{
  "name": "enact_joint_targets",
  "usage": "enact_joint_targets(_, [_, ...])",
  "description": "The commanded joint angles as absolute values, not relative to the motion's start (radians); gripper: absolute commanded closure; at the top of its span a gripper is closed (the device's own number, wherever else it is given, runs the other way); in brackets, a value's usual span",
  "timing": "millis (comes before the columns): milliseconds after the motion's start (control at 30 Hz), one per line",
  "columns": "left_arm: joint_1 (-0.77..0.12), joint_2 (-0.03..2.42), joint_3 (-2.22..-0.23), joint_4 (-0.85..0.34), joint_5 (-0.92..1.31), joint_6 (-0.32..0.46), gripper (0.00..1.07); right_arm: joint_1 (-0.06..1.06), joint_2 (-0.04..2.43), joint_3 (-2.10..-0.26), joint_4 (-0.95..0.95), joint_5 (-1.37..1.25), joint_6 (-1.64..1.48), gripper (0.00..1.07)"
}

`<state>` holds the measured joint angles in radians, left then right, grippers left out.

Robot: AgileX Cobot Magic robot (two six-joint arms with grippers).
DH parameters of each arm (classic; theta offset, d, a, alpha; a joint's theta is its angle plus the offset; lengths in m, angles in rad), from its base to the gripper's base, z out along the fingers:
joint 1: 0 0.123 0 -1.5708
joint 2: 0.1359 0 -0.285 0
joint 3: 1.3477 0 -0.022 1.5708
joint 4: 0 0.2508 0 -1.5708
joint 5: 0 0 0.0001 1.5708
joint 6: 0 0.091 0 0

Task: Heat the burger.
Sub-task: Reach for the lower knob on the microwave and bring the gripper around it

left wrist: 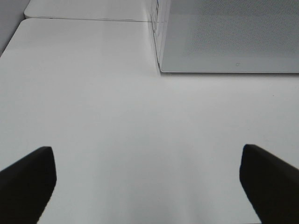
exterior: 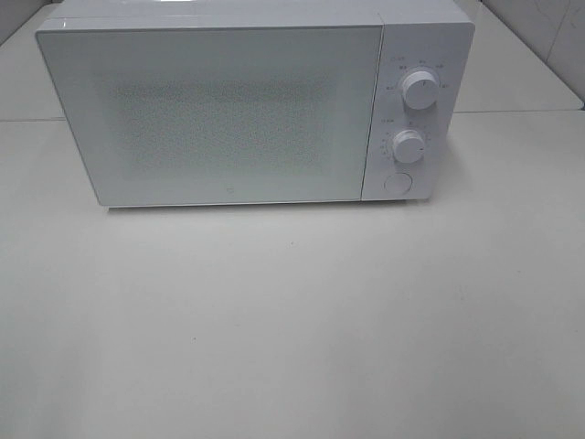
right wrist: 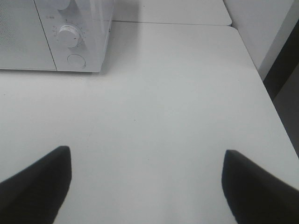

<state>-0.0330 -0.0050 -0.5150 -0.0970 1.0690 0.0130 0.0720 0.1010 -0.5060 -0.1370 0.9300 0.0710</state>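
Note:
The burger is out of view in every frame. A white microwave stands at the back of the table with its door shut; its front shows in the left wrist view and its control side in the right wrist view. My left gripper is open over bare tabletop, short of the microwave's left corner, with nothing between its dark fingers. Over the right part of the table my right gripper is likewise open and empty, its fingers spread wide. Neither arm shows in the exterior high view.
The microwave has two white knobs and a round button on its right panel. The white table ends at an edge on the right, with a dark gap beyond. A seam crosses the tabletop behind.

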Motion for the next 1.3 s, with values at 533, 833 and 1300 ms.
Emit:
enact_joint_targets(533, [-0.029, -0.016, -0.514, -0.095, 1.067, 0.008, 0.07, 0.070, 0.419, -0.513, -0.136, 0.559, 0.053, 0.28])
enact_joint_targets(833, [-0.029, -0.016, -0.514, -0.095, 1.067, 0.008, 0.07, 0.070, 0.559, -0.513, -0.154, 0.393, 0.055, 0.23])
enact_joint_targets(1300, [-0.029, -0.016, -0.514, -0.095, 1.067, 0.008, 0.07, 0.070, 0.774, -0.513, -0.154, 0.077, 0.091, 0.21])
